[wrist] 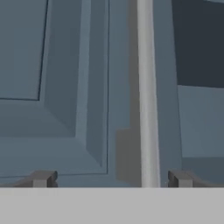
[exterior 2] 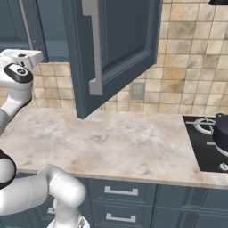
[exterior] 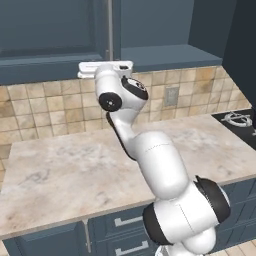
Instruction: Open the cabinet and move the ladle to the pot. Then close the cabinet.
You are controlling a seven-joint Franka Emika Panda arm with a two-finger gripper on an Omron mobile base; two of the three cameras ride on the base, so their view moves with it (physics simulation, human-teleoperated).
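Cabinet [exterior 2: 120,49]: right door swung open, upper centre of right base view; left door shut. Pincer [wrist: 109,180] jaws apart, straddling the left door's silver handle [wrist: 146,87]. Pot [exterior 2: 221,131] on the stovetop [exterior 2: 202,147], right edge. No legible writing on anything.

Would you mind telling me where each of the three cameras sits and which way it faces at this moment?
Left base view: behind the arm on its left, looking forward and down over the counter at the cabinet; the arm rises from the lower right.
Right base view: behind on the right, facing the swung-open cabinet door and the pot; the arm shows lower left.
Hand view: on the hand, facing the closed door's silver handle between the open gripper tips.
Both base views share counter, tiled wall and cabinet.
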